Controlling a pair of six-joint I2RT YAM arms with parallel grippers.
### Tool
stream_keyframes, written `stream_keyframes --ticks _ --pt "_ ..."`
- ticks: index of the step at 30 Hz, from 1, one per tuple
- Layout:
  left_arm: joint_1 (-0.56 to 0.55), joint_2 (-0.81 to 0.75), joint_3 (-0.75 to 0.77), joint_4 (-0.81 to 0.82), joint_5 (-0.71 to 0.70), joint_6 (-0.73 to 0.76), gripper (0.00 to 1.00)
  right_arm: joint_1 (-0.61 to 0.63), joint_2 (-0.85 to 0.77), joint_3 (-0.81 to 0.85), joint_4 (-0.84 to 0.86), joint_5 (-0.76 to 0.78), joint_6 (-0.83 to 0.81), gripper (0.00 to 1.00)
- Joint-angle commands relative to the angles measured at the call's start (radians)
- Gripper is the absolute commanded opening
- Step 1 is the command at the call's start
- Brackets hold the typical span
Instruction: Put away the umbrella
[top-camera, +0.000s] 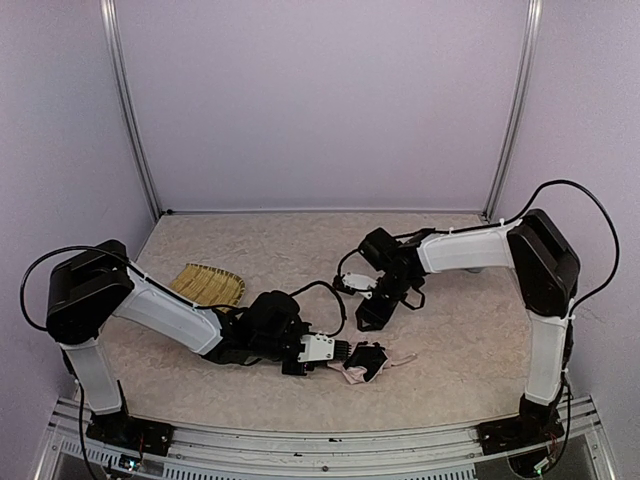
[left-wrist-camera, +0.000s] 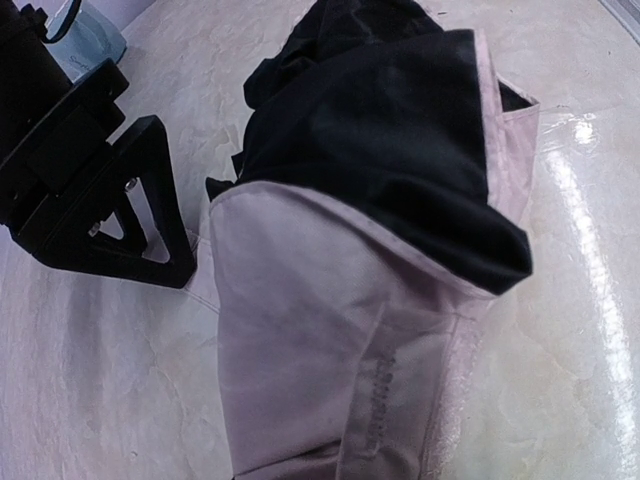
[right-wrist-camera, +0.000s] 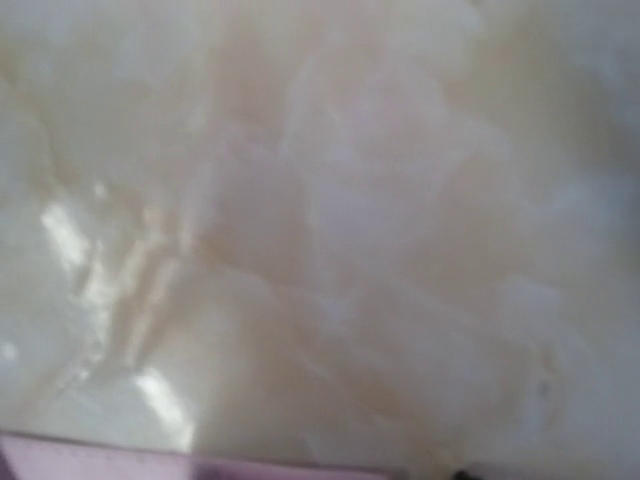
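Note:
The umbrella lies crumpled on the table near the front edge, pale pink fabric with black parts and a pink strap tab trailing right. My left gripper reaches in low from the left and meets its left end. In the left wrist view the umbrella's fabric fills the frame down to the bottom edge and hides my fingers. My right gripper points down at the table just behind the umbrella, apart from it. It shows as a black triangular finger in the left wrist view.
A yellow woven tray lies at the left, behind my left forearm. The right wrist view shows only blurred marbled tabletop very close, with a pink strip along its bottom edge. Walls enclose the table at the back and sides.

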Motion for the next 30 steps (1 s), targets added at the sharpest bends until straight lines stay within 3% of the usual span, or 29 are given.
stream_keyframes --ticks 1,3,5,13,24,30 --pt "-0.013 0.070 -0.034 -0.250 -0.025 0.015 0.00 0.028 0.059 0.010 -0.054 -0.021 0.006 0.40" --pt "-0.013 0.071 -0.034 -0.248 -0.023 0.013 0.00 0.034 0.051 0.007 -0.067 -0.016 0.015 0.31" --pt "-0.013 0.071 -0.032 -0.251 -0.025 0.013 0.00 0.041 0.034 -0.006 -0.080 0.004 0.029 0.29" --pt "-0.013 0.081 -0.024 -0.260 -0.022 0.010 0.00 0.043 -0.025 0.013 -0.114 0.086 0.067 0.57" --pt "-0.013 0.089 -0.015 -0.270 -0.019 0.007 0.00 0.044 -0.051 0.130 -0.254 0.083 0.116 0.73" --pt "-0.013 0.091 -0.012 -0.273 -0.017 0.006 0.00 0.048 -0.018 0.103 -0.276 0.055 0.112 0.69"
